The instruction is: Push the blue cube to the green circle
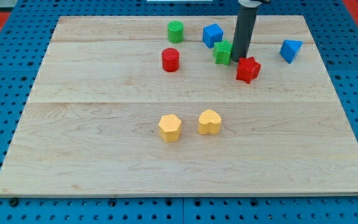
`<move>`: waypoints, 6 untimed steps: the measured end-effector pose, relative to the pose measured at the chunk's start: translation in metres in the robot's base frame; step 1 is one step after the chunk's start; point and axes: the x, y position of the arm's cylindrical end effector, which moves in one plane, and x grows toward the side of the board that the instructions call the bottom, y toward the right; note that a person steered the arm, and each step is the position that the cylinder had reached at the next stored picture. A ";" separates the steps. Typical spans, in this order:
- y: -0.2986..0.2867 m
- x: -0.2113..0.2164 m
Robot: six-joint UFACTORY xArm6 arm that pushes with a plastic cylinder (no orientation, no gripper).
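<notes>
The blue cube [212, 35] sits near the view's top, right of centre. The green circle, a short green cylinder [175, 31], stands to its left with a small gap between them. My rod comes down from the top edge and my tip [238, 60] rests on the board between a green star-like block [223, 52] on its left and a red star-like block [248, 70] on its lower right. The tip is to the lower right of the blue cube, apart from it.
A red cylinder [170, 60] stands below the green circle. A blue triangular block [290, 50] lies at the upper right. A yellow hexagon [170, 127] and a yellow heart [209, 122] lie near the centre of the wooden board [92, 137].
</notes>
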 end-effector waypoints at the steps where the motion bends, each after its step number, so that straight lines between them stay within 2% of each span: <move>1: 0.004 0.000; 2: 0.007 -0.008; 3: 0.022 -0.040; 5: -0.046 -0.061; 6: -0.034 -0.085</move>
